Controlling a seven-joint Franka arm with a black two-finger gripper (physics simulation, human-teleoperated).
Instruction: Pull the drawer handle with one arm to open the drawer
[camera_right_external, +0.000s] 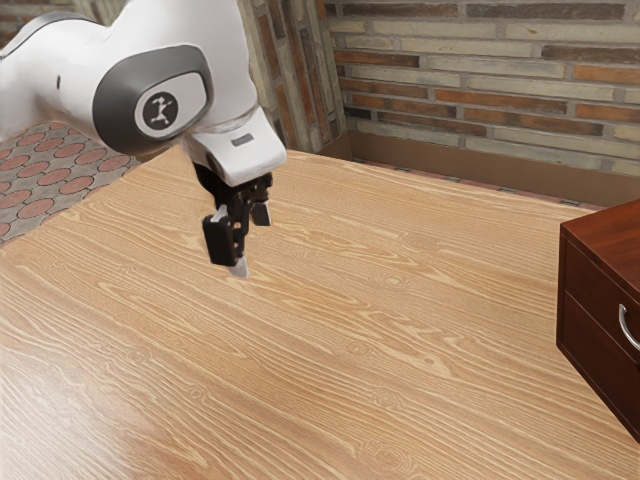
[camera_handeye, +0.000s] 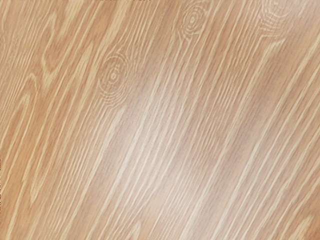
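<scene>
Exterior view shows the arm angled downward, its end effector (camera_right_external: 247, 242) open and empty above the counter (camera_right_external: 400, 330), well apart from the drawer handle (camera_right_external: 628, 328).

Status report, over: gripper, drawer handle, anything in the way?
Gripper open, holding nothing, over the table. Drawer handle at exterior view's right edge, untouched. Nothing seen between them.

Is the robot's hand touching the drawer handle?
No, the hand hangs above the table, far from the handle on the drawer at the exterior view's right edge.
</scene>
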